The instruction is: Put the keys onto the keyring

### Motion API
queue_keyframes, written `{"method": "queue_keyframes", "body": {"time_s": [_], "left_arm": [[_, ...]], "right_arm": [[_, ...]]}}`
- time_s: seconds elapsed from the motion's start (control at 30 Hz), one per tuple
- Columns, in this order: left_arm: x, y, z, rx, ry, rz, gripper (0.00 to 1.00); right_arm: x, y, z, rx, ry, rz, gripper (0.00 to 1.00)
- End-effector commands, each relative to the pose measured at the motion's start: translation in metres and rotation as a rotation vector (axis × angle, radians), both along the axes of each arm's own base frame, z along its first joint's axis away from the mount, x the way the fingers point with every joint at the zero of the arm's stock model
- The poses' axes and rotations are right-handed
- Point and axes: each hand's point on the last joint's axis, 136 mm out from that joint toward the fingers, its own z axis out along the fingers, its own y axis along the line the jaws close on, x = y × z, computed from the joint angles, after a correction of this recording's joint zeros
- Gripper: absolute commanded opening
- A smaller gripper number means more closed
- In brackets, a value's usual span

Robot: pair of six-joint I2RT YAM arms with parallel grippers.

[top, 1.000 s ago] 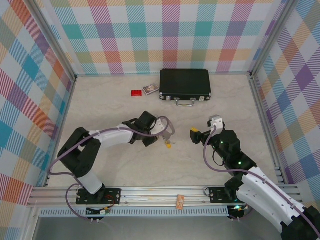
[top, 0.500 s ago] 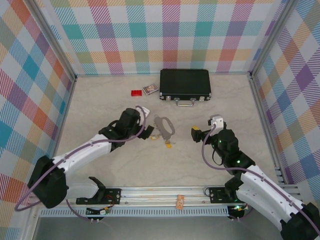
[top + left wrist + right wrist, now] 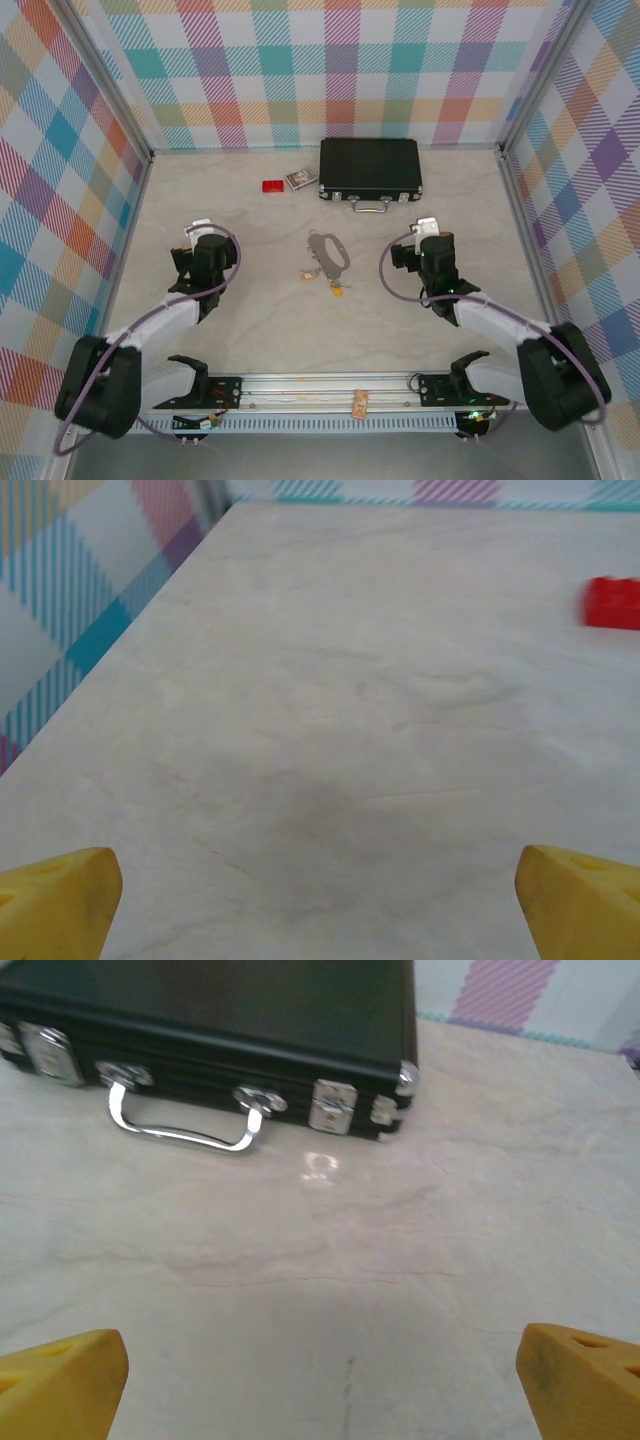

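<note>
Left claw (image 3: 203, 250): spread wide, grasping nothing, yellow fingertips (image 3: 55, 905) parted over bare surface (image 3: 330, 730). Right claw (image 3: 430, 252): likewise released and empty, yellow pads (image 3: 580, 1385) far apart.

Keyring (image 3: 328, 250): flat on the surface between the two claws, to the right of the left one and to the left of the right one, well apart from both. Keys (image 3: 338, 290): just beside the keyring's near end, also between the claws. Too small to tell whether threaded on the loop or merely lying against it.

Judged step: both arms drawing back to rest, nothing held. If not yet threaded, next: pin the loop with one claw, take a key by its head with the other, and steer its hole onto the ring's opening. Calls for a fine pinch on thin, flat pieces lying flush with a hard top.

Keyring: thin grey metal, oval, carabiner-like, probably hard and slippery. Keys: tiny, each with a yellow-orange head. Surface: pale, smooth, marble-veined, faintly glossy. Ahead of the right claw: black case (image 3: 200, 1010), rigid and boxy, with chrome latches and a curved silver handle (image 3: 180, 1132). Ahead and to the right of the left claw: small red block (image 3: 612, 602), blurred.
</note>
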Motion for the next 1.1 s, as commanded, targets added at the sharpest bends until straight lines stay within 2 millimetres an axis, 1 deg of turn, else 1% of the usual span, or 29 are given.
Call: {"method": "queue_keyframes", "body": {"time_s": [0.0, 0.03, 0.1, 0.13, 0.2, 0.27, 0.3, 0.37, 0.4, 0.43, 0.47, 0.5, 0.57, 0.63, 0.7, 1.07], "left_arm": [[0.014, 0.015, -0.007, -0.041, -0.086, 0.080, 1.00], [0.017, 0.014, -0.012, -0.033, -0.088, 0.075, 1.00], [0.029, 0.007, -0.013, -0.015, -0.096, 0.018, 1.00], [0.036, 0.005, -0.010, 0.014, -0.119, -0.007, 1.00], [0.048, 0.000, -0.009, 0.048, -0.137, -0.047, 1.00], [0.053, -0.006, -0.025, 0.008, -0.118, -0.107, 1.00], [0.054, -0.008, -0.023, 0.009, -0.150, -0.130, 1.00], [0.053, -0.011, -0.029, -0.042, -0.129, -0.171, 1.00], [0.053, -0.015, -0.037, -0.057, -0.129, -0.211, 1.00], [0.055, -0.019, -0.036, -0.046, -0.173, -0.244, 1.00], [0.052, -0.023, -0.036, -0.057, -0.168, -0.273, 1.00], [0.051, -0.023, -0.039, -0.068, -0.134, -0.272, 1.00], [0.057, -0.021, -0.038, -0.058, -0.139, -0.262, 1.00], [0.057, -0.015, -0.039, -0.062, -0.128, -0.224, 1.00], [0.054, -0.007, -0.038, -0.052, -0.142, -0.169, 1.00], [0.056, -0.008, -0.039, -0.055, -0.134, -0.176, 1.00]], "right_arm": [[0.031, -0.013, 0.020, 0.000, -0.111, -0.049, 0.99], [0.034, -0.017, 0.012, -0.009, -0.079, -0.049, 0.99], [0.043, -0.025, 0.002, -0.038, -0.069, -0.048, 0.99], [0.045, -0.029, 0.000, -0.026, -0.086, -0.044, 0.99], [0.049, -0.040, -0.005, 0.007, -0.096, -0.060, 0.99], [0.049, -0.046, -0.008, 0.039, -0.112, -0.053, 0.99], [0.050, -0.049, -0.011, 0.096, -0.117, -0.052, 0.99], [0.048, -0.058, -0.015, 0.164, -0.108, -0.061, 0.99], [0.047, -0.061, -0.019, 0.201, -0.101, -0.047, 0.99], [0.047, -0.062, -0.023, 0.215, -0.108, -0.032, 0.99], [0.048, -0.062, -0.024, 0.216, -0.137, -0.027, 0.99], [0.045, -0.060, -0.024, 0.220, -0.112, -0.016, 0.99], [0.048, -0.057, -0.025, 0.221, -0.111, 0.007, 0.99], [0.051, -0.058, -0.028, 0.217, -0.068, -0.005, 0.99], [0.053, -0.061, -0.028, 0.217, -0.072, -0.024, 0.99], [0.053, -0.063, -0.029, 0.219, -0.068, -0.040, 0.99]]}}
